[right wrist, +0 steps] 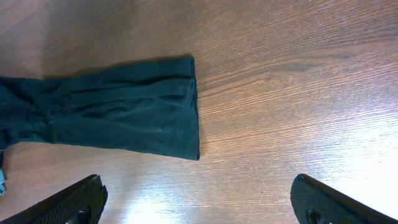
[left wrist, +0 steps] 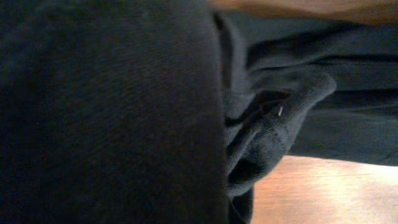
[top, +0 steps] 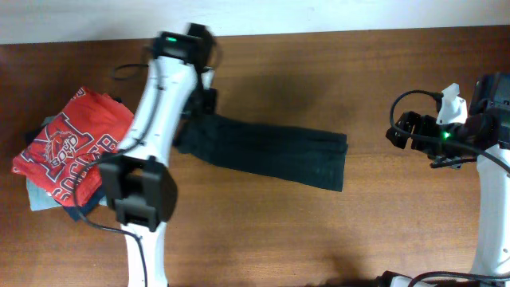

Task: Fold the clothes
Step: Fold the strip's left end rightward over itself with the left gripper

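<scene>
- Laundry sits heaped at the far left of the wooden table (top: 335, 72): a red shirt (top: 68, 147) with white lettering lies on top, and the edges of some grey and navy folded garments (top: 38, 195) show beneath it.
- Just right of the heap, the left arm (top: 155, 104) reaches from the near edge toward the far side of the table.
- The left gripper (top: 198, 112) is at the left end of the clothes (top: 263, 151), where the dark fabric is gathered into a bunch.
- In the left wrist view, dark woven cloth fills most of the frame, with a crumpled hem at centre and bare wood at the lower right. The fingers are hidden behind the cloth. The jaws are closed together on the bunched end.
- From that bunch the clothes run rightward across the middle of the table as a long, narrow folded strip. It lies flat and slants slightly toward the near edge, ending in a straight edge.
- Bare wood separates that right end from the right gripper (top: 396, 131), which is well apart from the fabric.
- The right gripper's fingers (right wrist: 68, 202) are spread wide with nothing between them, over bare table, and the strip's right end lies ahead of them in the wrist view.
</scene>
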You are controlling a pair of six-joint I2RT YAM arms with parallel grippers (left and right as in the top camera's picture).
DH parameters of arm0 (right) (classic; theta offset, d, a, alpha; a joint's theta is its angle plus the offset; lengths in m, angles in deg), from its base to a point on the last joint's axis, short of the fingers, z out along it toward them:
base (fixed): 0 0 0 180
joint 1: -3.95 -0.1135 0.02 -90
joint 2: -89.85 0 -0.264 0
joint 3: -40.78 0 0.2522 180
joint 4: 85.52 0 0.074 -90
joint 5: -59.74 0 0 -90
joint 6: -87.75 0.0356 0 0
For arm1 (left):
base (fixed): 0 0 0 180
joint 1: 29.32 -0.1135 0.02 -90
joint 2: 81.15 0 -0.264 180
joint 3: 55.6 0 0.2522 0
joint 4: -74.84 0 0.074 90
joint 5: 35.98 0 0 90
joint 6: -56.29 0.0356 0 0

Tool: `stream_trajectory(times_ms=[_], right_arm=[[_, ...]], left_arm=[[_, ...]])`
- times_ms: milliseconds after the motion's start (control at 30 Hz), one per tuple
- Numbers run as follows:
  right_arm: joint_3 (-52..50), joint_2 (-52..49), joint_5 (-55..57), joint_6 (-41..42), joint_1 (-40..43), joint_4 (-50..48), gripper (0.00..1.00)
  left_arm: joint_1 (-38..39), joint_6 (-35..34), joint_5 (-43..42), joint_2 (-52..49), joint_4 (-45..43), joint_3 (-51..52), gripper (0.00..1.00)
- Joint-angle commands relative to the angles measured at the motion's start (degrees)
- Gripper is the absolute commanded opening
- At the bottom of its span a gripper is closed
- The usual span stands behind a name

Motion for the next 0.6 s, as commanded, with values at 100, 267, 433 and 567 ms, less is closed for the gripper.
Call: stream_trajectory(times_ms=[100, 267, 433, 567], right_arm=[[-0.2, 0.3, 0.0, 1.7, 0.1, 0.5, 0.99], [-0.2, 0.3, -0.2, 1.7, 0.1, 1.3, 0.99], [-0.2, 0.3, -0.4, 1.7, 0.1, 1.5, 0.99], [-0.2, 0.3, -0.6, 1.7, 0.1, 1.8, 0.99]], left_arm=[[9.9, -5.1, 6.4, 1.7, -4.3, -1.0, 0.01], [14.6, -6.4, 6.3, 0.7, -7.0, -1.0, 0.01], [18.0, -6.6, 5.9, -2.8, -7.7, -1.0, 0.01], [20.6, -6.6, 5.9, -5.3, -8.1, -1.0, 0.00]])
